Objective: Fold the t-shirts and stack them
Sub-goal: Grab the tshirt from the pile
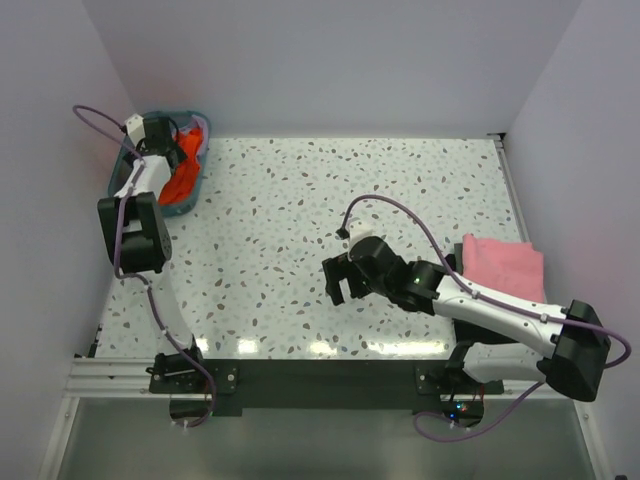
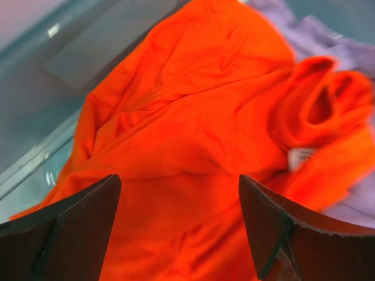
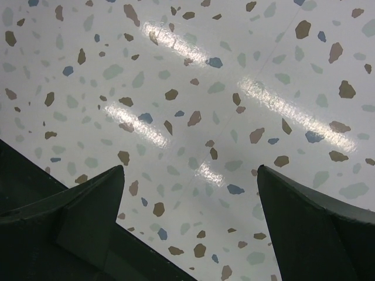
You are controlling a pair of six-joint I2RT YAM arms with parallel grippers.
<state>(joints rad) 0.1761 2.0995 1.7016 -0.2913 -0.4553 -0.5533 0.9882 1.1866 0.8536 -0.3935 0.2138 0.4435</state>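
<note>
My top camera looks down from high up and sees the whole table (image 1: 300,230). My left wrist camera sits very close over the orange-red shirt (image 2: 193,146), which the top view shows too. My right wrist camera looks closely down at the table.

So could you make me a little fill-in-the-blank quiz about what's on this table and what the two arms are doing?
The orange t-shirt lies inside the teal ____.
The folded t-shirt at the table's right edge is ____.
The left end effector and the right end effector both stand ____.
Missing words: basket, pink, open.
</note>
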